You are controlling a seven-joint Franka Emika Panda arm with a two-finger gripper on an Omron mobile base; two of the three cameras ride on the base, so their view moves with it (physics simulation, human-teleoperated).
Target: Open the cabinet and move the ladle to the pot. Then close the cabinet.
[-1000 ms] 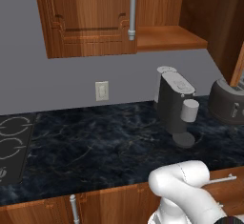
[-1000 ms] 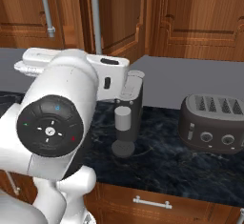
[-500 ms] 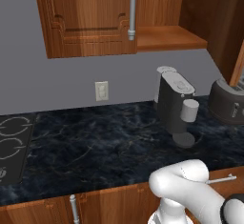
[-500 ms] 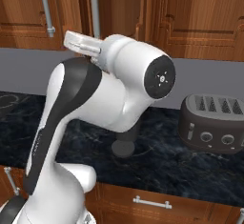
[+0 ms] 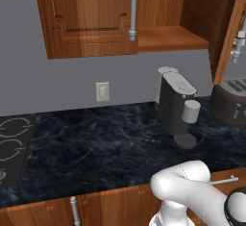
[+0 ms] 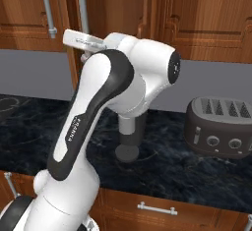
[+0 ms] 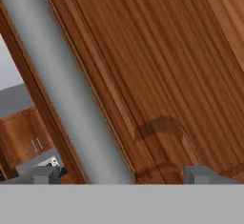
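The reddish-brown cabinet (image 5: 91, 13) hangs above the counter. Its left door is shut and its right door (image 5: 229, 37) is swung wide, baring a wooden shelf (image 5: 168, 37). In the hand view the open door's silver bar handle (image 7: 71, 99) runs slantwise across the wooden panel (image 7: 162, 66) and passes between my fingertips. My gripper (image 7: 122, 174) is open around that handle without pinching it, and the bar lies nearer the left fingertip (image 7: 45, 174). From the right base view the gripper (image 6: 74, 38) sits high, beside the handle (image 6: 81, 4). The ladle and the pot are out of view.
A dark coffee machine (image 5: 175, 105) and a toaster (image 6: 221, 127) stand on the black marble counter (image 5: 96, 148). A stove top (image 5: 12, 143) lies at the left. Low cabinets with drawer handles (image 6: 155, 209) run under the counter. My arm's elbow (image 6: 147, 72) bulks over the counter.
The arm has swung round: its elbow moved right and up in the right base view, now covering the coffee machine. The hand rose a little beside the handle. The jaws stayed open.
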